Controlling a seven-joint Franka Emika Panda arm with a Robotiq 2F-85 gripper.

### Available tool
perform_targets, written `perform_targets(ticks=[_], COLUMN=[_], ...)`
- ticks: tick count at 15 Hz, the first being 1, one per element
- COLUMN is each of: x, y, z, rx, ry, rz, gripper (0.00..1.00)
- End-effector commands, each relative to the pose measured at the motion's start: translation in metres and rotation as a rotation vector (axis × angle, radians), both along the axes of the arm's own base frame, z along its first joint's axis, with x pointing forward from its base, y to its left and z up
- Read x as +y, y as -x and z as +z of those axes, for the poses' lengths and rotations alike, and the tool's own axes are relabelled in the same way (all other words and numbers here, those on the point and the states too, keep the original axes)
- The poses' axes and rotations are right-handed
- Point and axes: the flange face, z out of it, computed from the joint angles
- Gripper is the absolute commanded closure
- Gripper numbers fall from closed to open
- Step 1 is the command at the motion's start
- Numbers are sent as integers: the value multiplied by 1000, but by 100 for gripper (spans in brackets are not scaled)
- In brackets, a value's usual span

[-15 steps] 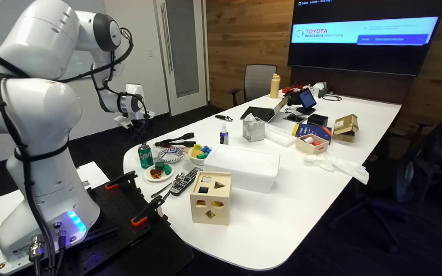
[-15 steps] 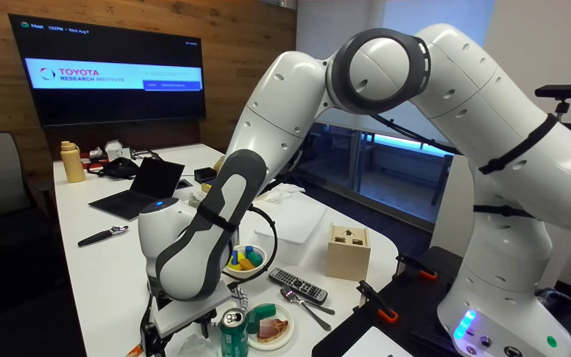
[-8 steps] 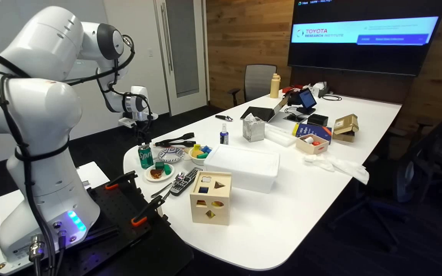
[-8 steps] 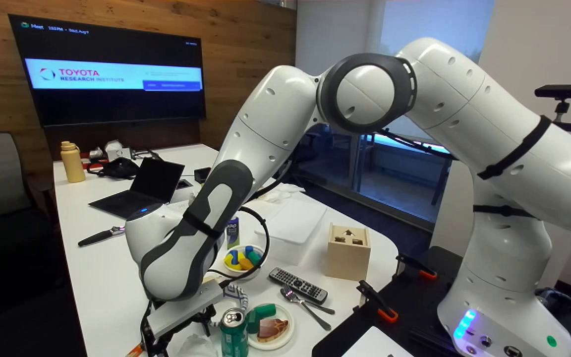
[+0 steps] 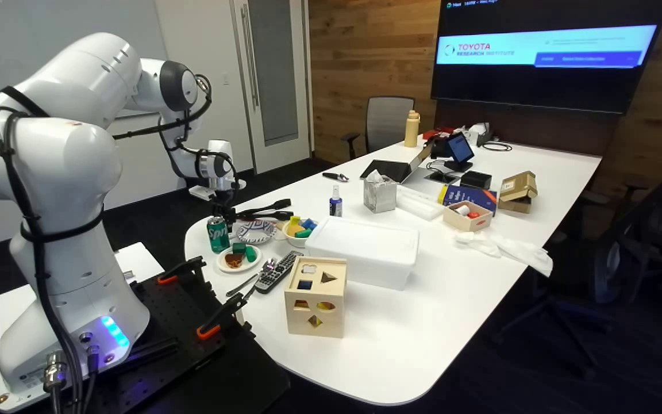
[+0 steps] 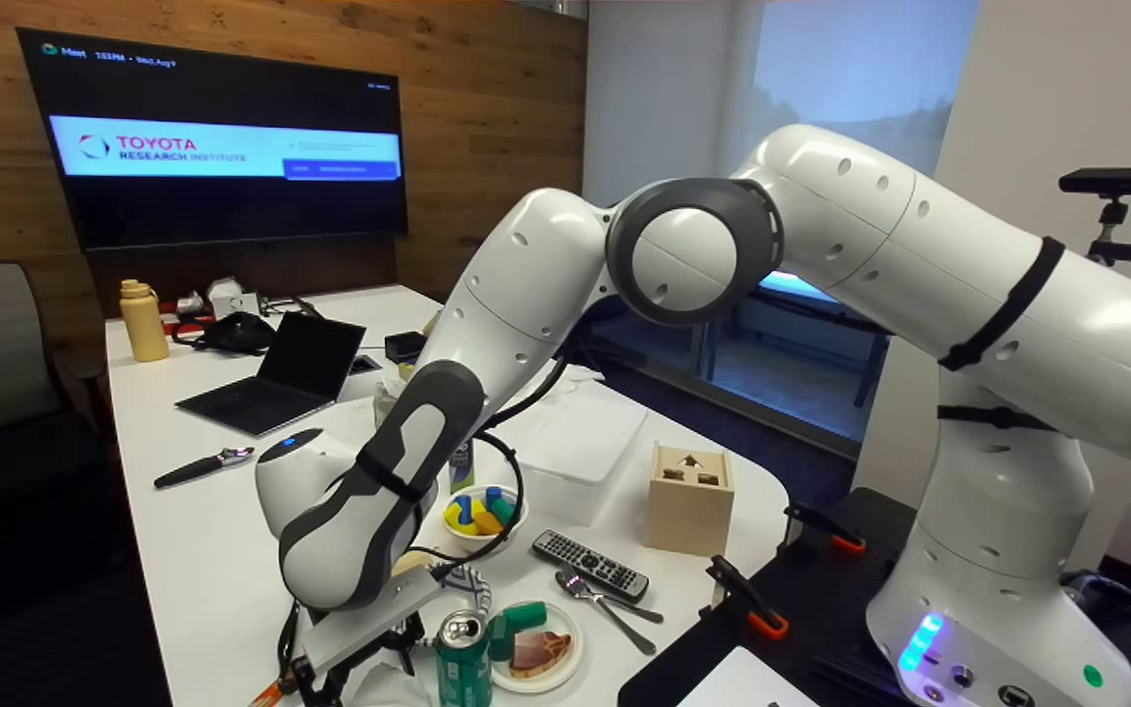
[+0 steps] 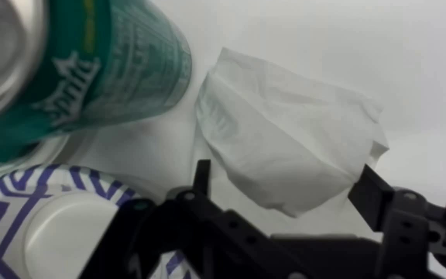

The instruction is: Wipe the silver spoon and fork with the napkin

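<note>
A crumpled white napkin (image 7: 292, 131) lies on the table beside the green can. It shows partly in an exterior view (image 6: 391, 684), behind the can. My gripper (image 7: 285, 180) is open, pointing down, with its fingers apart on either side of the napkin's near end. I cannot tell whether a fingertip touches the napkin. In the exterior views the gripper (image 5: 226, 215) is low beside the can, its fingertips partly hidden. The silver fork and spoon (image 6: 617, 621) lie partly overlapping beside the remote, and they show in an exterior view (image 5: 243, 285) too. They are out of the wrist view.
The Sprite can (image 7: 138, 62) stands close to the napkin. A blue-patterned plate (image 7: 6, 248) is beside the gripper. Nearby are a food plate (image 6: 573, 656), a remote (image 6: 593, 565), a bowl of blocks (image 6: 520, 518), black tongs (image 5: 278, 204), a wooden shape box (image 5: 315, 310) and a lidded plastic box (image 5: 360, 247).
The arm has come down, lowering the gripper towards the table beside the can and napkin. It has also shifted a little to the right in an exterior view. The objects have not visibly moved.
</note>
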Motion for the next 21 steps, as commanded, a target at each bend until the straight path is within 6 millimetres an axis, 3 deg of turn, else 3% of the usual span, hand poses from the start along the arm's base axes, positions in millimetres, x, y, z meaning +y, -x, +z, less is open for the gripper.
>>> perform_targets(ticks=[1,4,9,13,17,21], x=[5,9,18,24,22,1], y=[-8,-11,-11,-14,-24,-33], z=[-8,-9,9,41,98,153], rx=[39,58,85,103,49,-12], ry=[2,-20,-130,-195,-147,-52], rz=[4,19,62,131,146,67], gripper=[44,66,100,100,100,100])
